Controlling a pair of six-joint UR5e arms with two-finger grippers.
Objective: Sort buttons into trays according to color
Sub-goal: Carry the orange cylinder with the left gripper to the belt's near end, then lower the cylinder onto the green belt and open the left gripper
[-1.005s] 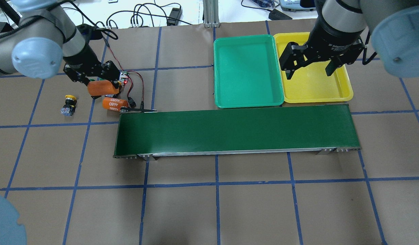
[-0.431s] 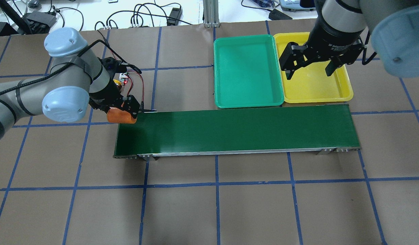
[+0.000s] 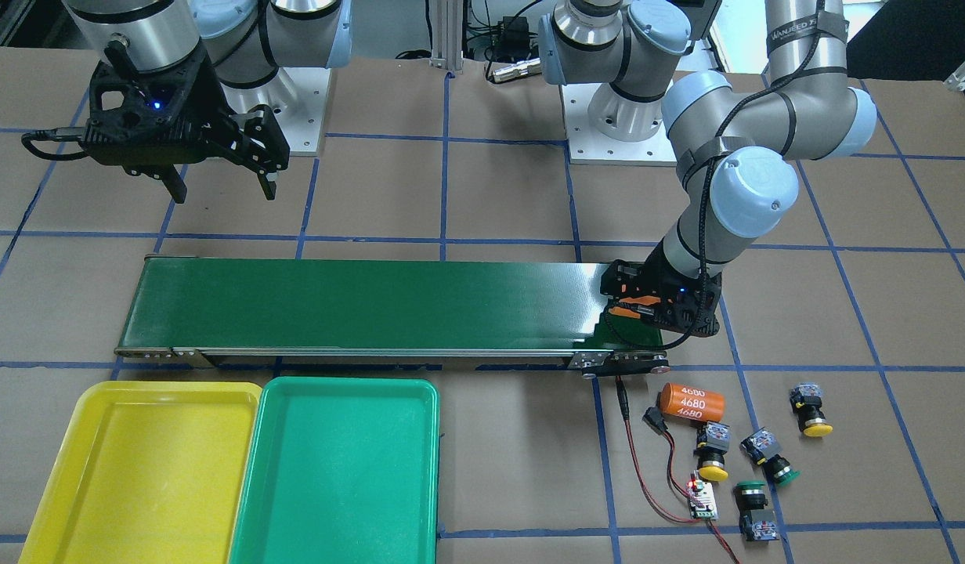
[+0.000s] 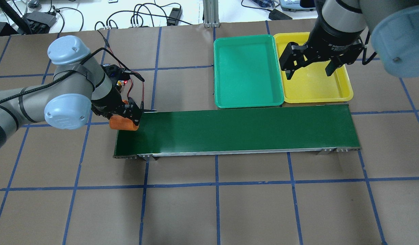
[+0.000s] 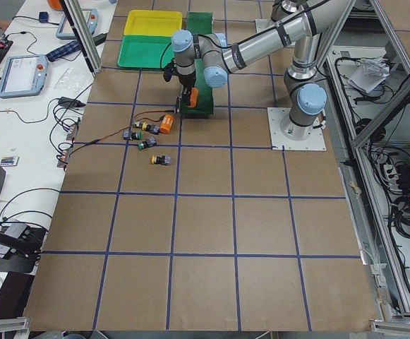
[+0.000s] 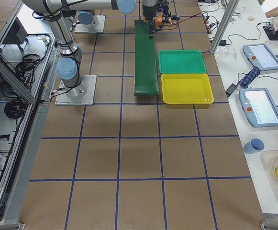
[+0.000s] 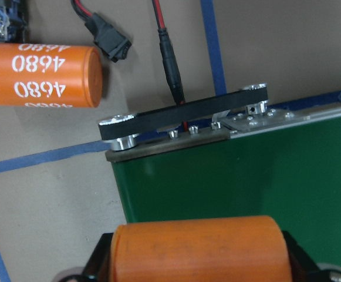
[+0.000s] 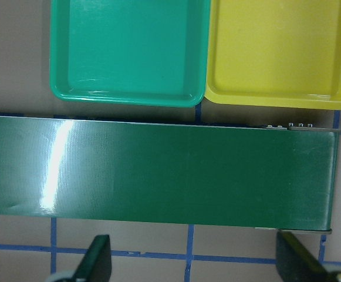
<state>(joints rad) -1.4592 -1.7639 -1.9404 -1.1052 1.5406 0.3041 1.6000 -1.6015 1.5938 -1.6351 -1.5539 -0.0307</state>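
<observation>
Holding an orange cyl (image 7: 199, 249) by its two flat ends, jaws spread wide around it, the L pincer (image 4: 125, 121) hangs just above the end corner of the belt (image 4: 236, 131); part of the cyl overhangs the table (image 4: 196, 211). The cyl is no button, so I read this step as parking it, not sorting. To do it well: shift further in over the belt, or clear of it altogether, go down till the cyl touches, then let go. Dropped from height, a round body w/ its axis along the belt could roll off the side. Open only enough to free it, then lift straight up. Just past that belt end, on the table, lie a 2nd cyl (image 3: 690, 401), a small board (image 3: 703, 500) w/ red wires and all four buttons, none sorted yet: yellow btn 1 (image 3: 713, 453) just beside the 2nd cyl, green btn 1 (image 3: 771, 458) next to it, green btn 2 (image 3: 753, 507) by the board, yellow btn 2 (image 3: 810, 411) a bit apart. They're bunched, so the next pick prob. wants a top-down approach, minding the wires. At the far end the green tray (image 3: 334, 470) and yellow tray (image 3: 138, 478) sit side by side, no button in either. The R pincer (image 4: 309, 73) hangs high near them, jaws wide apart, holding nothing.
</observation>
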